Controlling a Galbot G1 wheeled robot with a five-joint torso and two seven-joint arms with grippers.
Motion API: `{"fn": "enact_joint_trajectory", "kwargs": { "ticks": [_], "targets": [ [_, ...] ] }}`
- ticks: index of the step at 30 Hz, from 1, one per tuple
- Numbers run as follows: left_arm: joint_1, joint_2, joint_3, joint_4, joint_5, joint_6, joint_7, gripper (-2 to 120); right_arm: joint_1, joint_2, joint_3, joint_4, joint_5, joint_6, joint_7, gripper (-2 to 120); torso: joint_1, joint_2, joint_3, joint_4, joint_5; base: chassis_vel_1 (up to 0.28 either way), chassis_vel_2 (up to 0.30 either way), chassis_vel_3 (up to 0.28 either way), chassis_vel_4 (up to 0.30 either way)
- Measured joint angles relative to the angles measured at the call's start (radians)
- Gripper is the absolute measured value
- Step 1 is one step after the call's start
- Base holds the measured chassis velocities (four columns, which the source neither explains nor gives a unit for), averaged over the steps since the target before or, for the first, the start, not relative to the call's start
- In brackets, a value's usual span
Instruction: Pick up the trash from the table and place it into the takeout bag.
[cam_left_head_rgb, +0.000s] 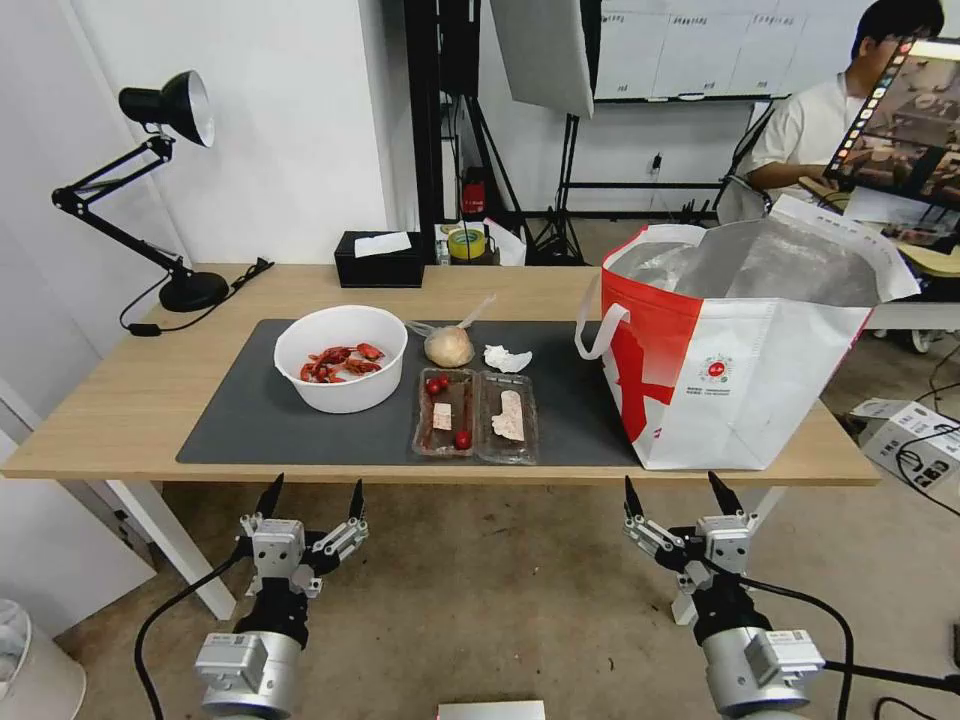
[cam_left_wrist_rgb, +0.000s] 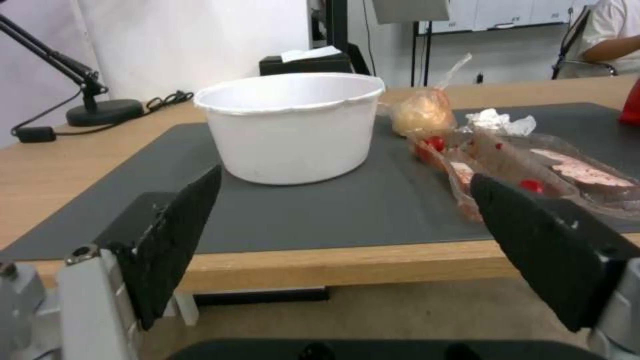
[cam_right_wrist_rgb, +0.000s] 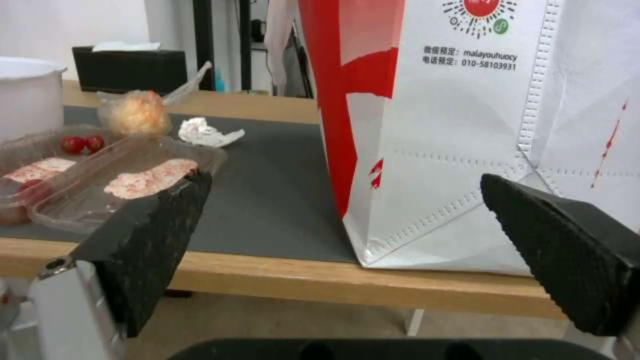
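Head view: the left pincer (cam_left_head_rgb: 311, 494) and right pincer (cam_left_head_rgb: 677, 490) hang below the near edge of the wooden surface (cam_left_head_rgb: 120, 410), both with fingers spread wide and gripping nothing. On the grey mat (cam_left_head_rgb: 250, 420) sit 4 pieces of trash: a white bowl (cam_left_head_rgb: 341, 358) of crayfish shells, a clear hinged tray (cam_left_head_rgb: 475, 415) with cherry tomatoes, a crumpled tissue (cam_left_head_rgb: 507, 358) and a knotted bag (cam_left_head_rgb: 449, 345). The takeout bag (cam_left_head_rgb: 735, 360) stands open to the right. The bowl looks light but stiff, best pinched at its rim; the thin tray probably flexes, so its edge suits.
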Motion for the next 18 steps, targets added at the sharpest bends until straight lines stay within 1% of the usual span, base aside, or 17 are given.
{"fn": "enact_joint_trajectory", "kwargs": {
  "ticks": [18],
  "targets": [
    [0.0,0.0,0.0,0.0,0.0,0.0,0.0,100,0.0,0.0,0.0,0.0,0.0,0.0,0.0,100,0.0,0.0,0.0,0.0,0.0,0.0,0.0,0.0,0.0]
  ]
}}
